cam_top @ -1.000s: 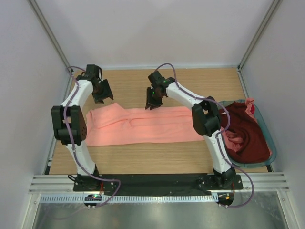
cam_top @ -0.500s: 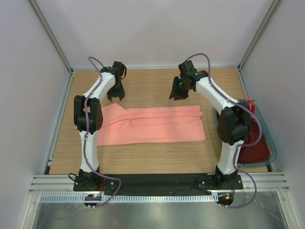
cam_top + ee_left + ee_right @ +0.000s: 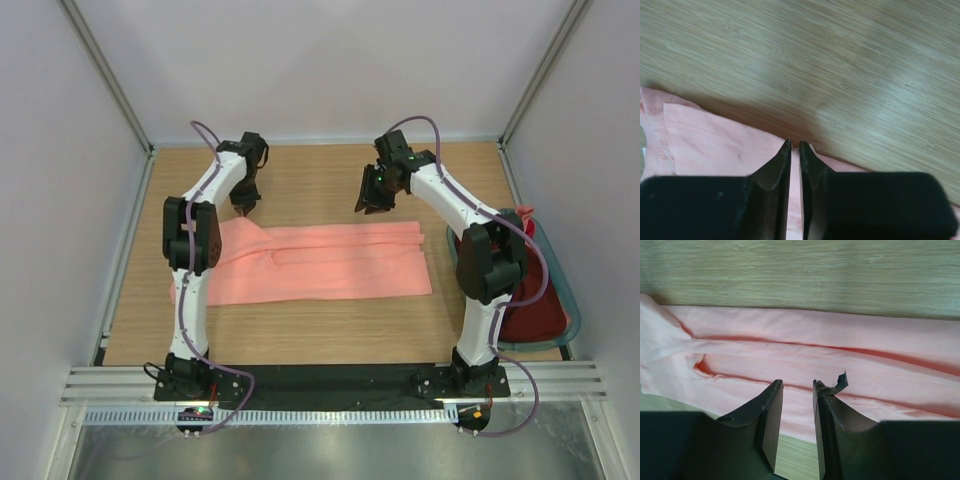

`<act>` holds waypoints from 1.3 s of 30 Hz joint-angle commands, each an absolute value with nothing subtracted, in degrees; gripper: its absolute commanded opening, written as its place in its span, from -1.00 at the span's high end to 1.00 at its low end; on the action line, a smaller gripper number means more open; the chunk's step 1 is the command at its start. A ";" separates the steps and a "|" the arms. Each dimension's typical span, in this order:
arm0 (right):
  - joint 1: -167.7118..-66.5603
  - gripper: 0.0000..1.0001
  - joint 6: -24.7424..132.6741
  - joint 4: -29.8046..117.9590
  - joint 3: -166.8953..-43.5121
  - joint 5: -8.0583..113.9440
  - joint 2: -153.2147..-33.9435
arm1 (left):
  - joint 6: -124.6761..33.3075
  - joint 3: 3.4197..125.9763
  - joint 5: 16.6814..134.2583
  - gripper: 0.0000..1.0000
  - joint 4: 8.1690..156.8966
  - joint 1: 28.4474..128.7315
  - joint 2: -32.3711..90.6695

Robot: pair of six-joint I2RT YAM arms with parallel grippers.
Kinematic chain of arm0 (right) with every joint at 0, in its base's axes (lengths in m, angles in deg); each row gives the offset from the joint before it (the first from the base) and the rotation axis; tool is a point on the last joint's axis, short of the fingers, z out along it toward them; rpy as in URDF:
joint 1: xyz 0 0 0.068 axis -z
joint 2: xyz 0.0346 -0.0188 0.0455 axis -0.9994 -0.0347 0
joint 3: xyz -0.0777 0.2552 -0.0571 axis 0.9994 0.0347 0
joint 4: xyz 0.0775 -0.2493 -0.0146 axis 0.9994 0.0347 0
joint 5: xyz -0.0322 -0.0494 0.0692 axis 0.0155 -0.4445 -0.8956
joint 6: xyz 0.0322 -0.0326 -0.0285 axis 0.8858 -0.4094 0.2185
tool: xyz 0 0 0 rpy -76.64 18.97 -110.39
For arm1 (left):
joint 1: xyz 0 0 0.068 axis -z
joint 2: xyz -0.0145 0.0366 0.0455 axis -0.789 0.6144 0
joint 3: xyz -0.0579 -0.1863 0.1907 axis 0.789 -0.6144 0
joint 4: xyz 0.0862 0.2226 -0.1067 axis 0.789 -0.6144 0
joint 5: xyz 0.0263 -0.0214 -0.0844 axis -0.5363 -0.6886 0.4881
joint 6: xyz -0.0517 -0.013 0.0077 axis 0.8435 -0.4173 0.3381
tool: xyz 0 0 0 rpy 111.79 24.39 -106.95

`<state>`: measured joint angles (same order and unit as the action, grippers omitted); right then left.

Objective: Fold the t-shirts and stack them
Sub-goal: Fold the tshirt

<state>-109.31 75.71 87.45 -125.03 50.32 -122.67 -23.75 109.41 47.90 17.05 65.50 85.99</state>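
A salmon-pink t-shirt point(image 3: 320, 262) lies folded into a long strip across the table. My left gripper point(image 3: 243, 207) is down at its far left corner. In the left wrist view the jaws point(image 3: 794, 144) stand almost together on the shirt's edge point(image 3: 715, 145), with pink cloth in the slit. My right gripper point(image 3: 370, 205) hangs over the shirt's far edge, right of centre. Its jaws point(image 3: 797, 384) are open above the cloth point(image 3: 840, 340) with nothing between them. A dark maroon t-shirt point(image 3: 535, 290) lies bunched in the basket, with a bit of pink cloth point(image 3: 525, 215) at its far end.
The grey-teal basket point(image 3: 566, 292) sits at the table's right edge, partly behind my right arm. Bare wood runs along the far side point(image 3: 310, 175) and the near side of the shirt. White walls and metal posts close in the table.
My right arm rose and moved right along the shirt's far edge. The left jaws then closed from wide to a thin slit at the shirt's corner. The right jaws kept their gap.
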 commanded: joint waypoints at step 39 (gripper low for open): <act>-112.53 0.25 74.05 82.15 -120.80 43.36 -128.86 | -15.52 70.58 48.40 0.99 13.11 85.48 47.53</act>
